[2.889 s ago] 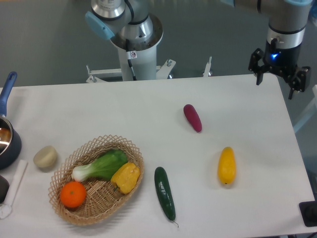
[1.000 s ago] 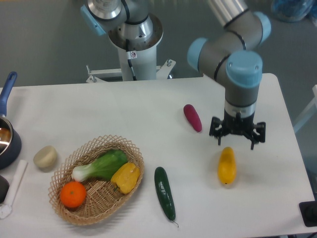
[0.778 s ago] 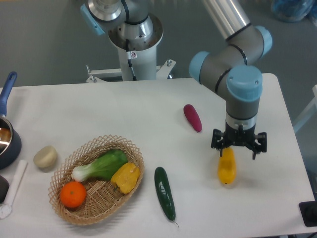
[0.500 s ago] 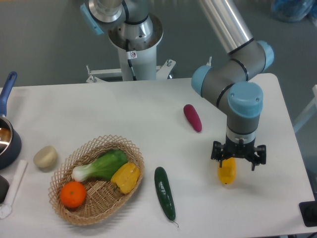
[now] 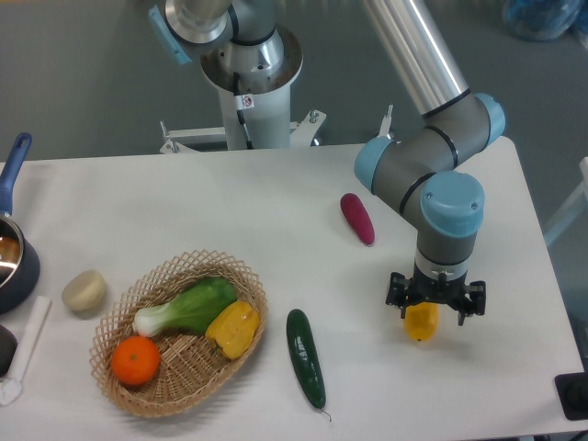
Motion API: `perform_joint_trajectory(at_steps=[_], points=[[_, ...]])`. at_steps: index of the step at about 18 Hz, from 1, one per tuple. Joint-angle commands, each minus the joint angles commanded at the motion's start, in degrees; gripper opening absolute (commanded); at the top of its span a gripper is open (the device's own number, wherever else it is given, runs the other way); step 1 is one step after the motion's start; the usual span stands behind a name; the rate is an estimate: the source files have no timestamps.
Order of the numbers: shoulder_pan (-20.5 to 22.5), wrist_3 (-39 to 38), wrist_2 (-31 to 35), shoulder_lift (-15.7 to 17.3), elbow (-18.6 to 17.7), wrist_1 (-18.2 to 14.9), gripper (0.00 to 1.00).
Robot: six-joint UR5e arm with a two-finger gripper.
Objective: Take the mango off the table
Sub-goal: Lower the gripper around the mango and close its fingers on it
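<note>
White desk (image 5: 276,202) carries everything. Arm w/ tool (image 5: 435,303) stands straight over the mango (image 5: 422,322), fingers spread apart either side of it, not clamped. Mango lies on desk near right edge, only its lower end visible under tool.

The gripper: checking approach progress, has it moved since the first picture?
Yes. The gripper went from high over the table's far right part down over the mango.
</note>
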Motion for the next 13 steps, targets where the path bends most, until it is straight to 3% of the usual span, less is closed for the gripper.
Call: perform_joint_trajectory(at_steps=[10,13], points=[[-0.80,0.44,0.62,-0.97,-0.53,0.00,1.00],[-0.80,0.61,0.70,-0.88,-0.53,0.00,0.88]])
